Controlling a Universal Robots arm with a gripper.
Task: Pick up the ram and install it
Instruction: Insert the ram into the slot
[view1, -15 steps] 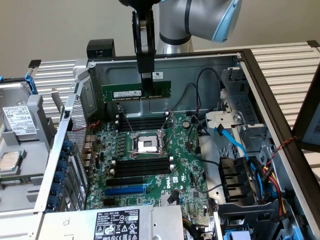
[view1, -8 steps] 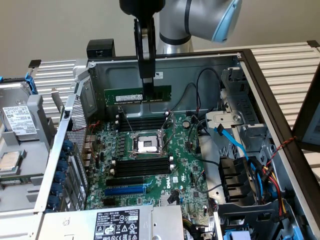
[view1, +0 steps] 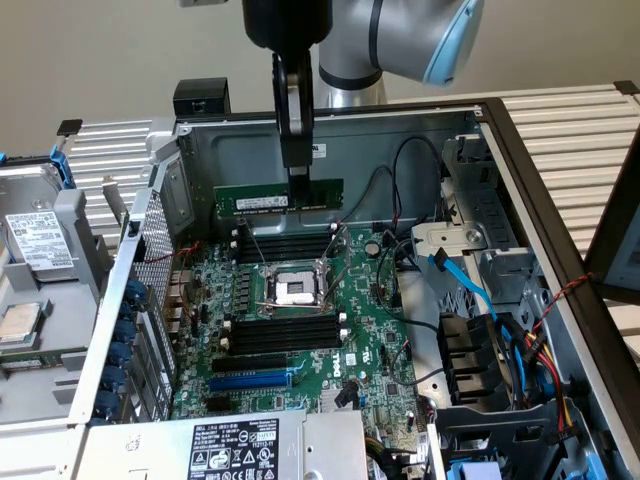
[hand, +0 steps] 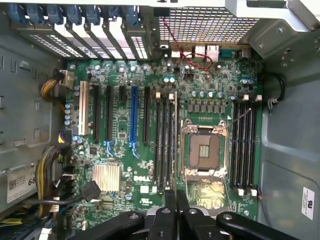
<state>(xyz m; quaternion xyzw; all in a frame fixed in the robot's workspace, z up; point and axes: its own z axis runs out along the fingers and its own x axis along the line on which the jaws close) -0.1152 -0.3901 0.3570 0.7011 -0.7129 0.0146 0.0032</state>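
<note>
So, biggest thing first: the open tower case (view1: 400, 130) is dull grey sheet metal, boxy, with a perforated mesh panel on the exterior view's left. The robot arm (view1: 400, 40) comes in from above, smooth silver tube with a pale blue cap and a black wrist. Under it lies the motherboard (view1: 385, 325), glossy green and crowded with tiny solder points and round capacitors. Two banks of long black memory slots (view1: 285, 333) flank the square CPU socket (view1: 297, 290), which has a shiny metal frame. There's a single blue slot (view1: 250, 380) nearer the camera, and a finned silver heatsink (hand: 106, 177) in the wrist view. A flat blue cable (view1: 465, 285) loops off on the exterior view's right. The gripper (view1: 300, 180) has slim black fingers pinched tight on the top edge of the ram (view1: 255, 198), a thin flat green stick with a white label strip, held level in the air in front of the case's back wall, above the near bank of slots and not seated in any of them.
</note>
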